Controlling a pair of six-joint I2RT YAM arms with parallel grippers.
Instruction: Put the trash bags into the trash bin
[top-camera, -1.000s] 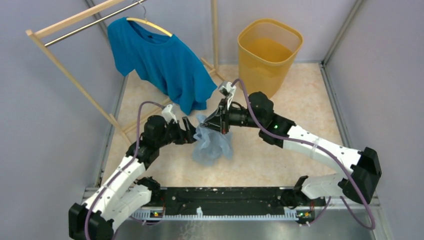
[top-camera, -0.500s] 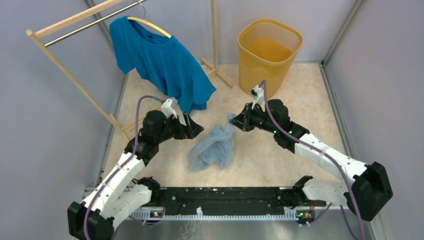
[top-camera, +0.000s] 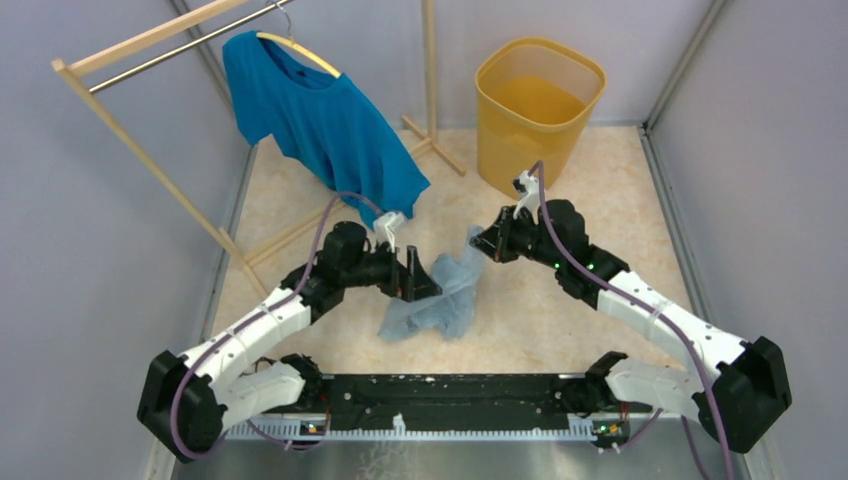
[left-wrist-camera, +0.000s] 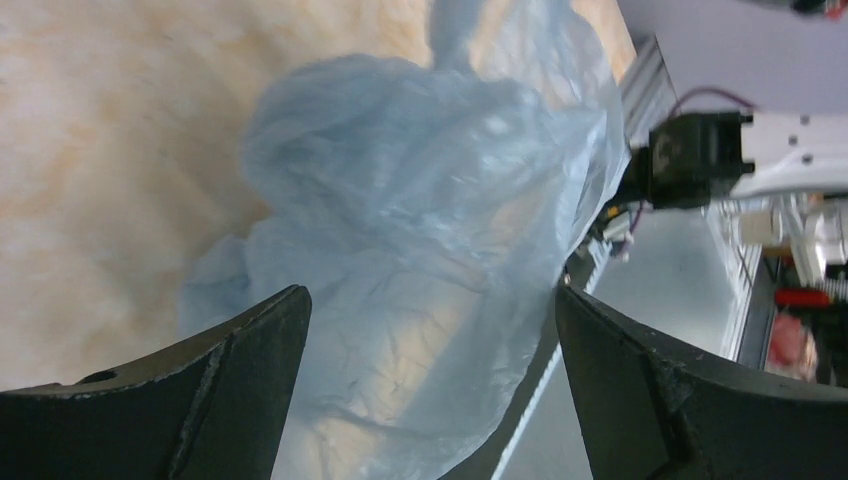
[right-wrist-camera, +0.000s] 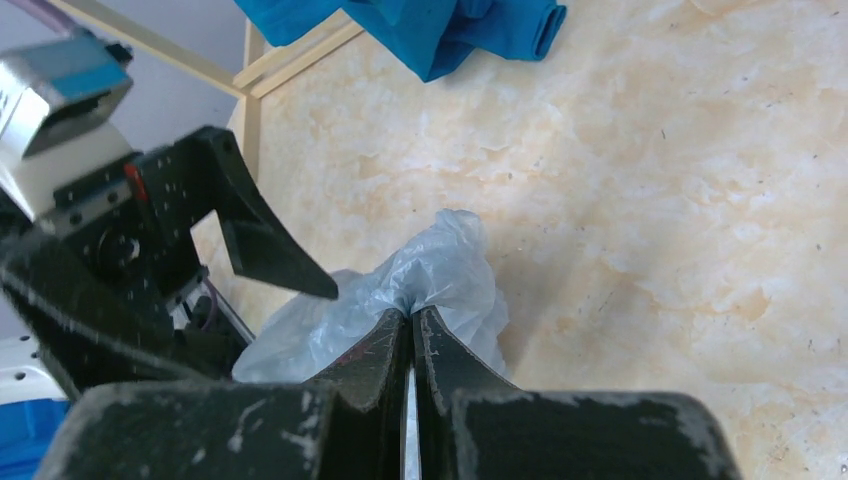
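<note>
The pale blue-grey trash bag (top-camera: 440, 300) lies crumpled on the marbled floor between the two arms; it also shows in the left wrist view (left-wrist-camera: 420, 250) and the right wrist view (right-wrist-camera: 440, 275). My right gripper (top-camera: 480, 243) is shut on the bag's upper corner and lifts it a little; in the right wrist view the right gripper (right-wrist-camera: 412, 315) pinches the film between closed jaws. My left gripper (top-camera: 425, 282) is open at the bag's left side; in the left wrist view the left gripper (left-wrist-camera: 430, 305) straddles the bag with wide jaws. The yellow trash bin (top-camera: 540, 105) stands upright at the back.
A teal-blue T-shirt (top-camera: 320, 125) hangs on a hanger from a wooden clothes rack (top-camera: 150, 45) at the back left, its hem near the left arm. Grey walls enclose the floor. A black rail (top-camera: 440, 400) runs along the near edge.
My left gripper moved right and slightly back onto the bag's left side. My right gripper, still holding the bag's corner, shifted slightly; earlier it pulled the bag right, towards the bin.
</note>
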